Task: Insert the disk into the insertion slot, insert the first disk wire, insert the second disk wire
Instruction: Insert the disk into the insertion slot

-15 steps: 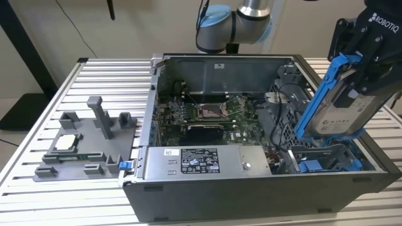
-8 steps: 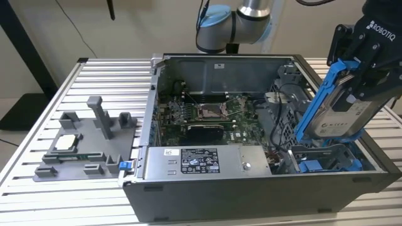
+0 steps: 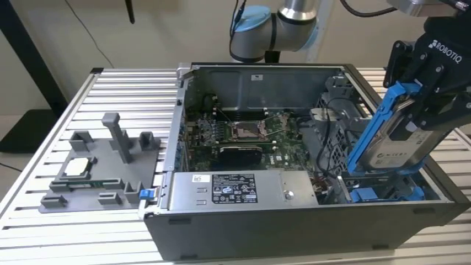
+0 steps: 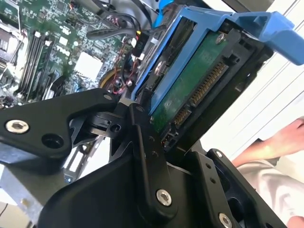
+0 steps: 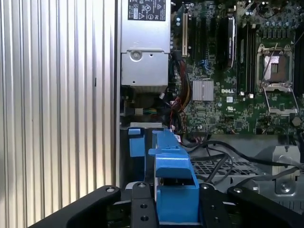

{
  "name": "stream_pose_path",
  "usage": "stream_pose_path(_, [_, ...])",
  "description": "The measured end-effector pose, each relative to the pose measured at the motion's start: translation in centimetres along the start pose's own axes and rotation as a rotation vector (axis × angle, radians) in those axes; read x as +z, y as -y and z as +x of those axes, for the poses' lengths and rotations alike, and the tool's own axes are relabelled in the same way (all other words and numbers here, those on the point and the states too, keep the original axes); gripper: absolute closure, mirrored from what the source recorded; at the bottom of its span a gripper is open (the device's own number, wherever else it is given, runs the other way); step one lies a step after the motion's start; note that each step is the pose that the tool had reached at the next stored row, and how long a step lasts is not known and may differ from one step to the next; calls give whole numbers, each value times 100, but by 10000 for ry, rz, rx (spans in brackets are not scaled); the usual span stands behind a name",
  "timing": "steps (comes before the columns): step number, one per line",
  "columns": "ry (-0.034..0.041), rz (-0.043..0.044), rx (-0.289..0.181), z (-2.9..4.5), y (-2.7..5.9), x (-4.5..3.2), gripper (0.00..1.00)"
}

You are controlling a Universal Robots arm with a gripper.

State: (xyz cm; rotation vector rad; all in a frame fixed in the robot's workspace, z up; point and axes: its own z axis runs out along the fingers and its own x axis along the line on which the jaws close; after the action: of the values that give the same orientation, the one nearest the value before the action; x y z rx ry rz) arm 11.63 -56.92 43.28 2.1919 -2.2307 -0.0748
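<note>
Gripper (image 3: pixel 416 118) is pinching the disk (image 3: pixel 394 148) in its closed jaws, holding it steeply tilted just over the insertion slot (image 3: pixel 387 186) at the computer case's (image 3: pixel 294 232) corner on the exterior view's right, open room lying above, the arm (image 3: pixel 279 27) reaching down from overhead, contact between disk and bay being unclear.

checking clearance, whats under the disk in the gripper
Blue plastic parts lie in the case corner under the tilted disk; the disk and gripper cover the rest.
</note>
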Motion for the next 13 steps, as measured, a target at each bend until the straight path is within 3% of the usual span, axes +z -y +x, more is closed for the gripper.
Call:
stream_pose_path(4, [0,0,2,36,8,60,100])
stream_pose_path(13, [4,-12,1,42,14,186,100])
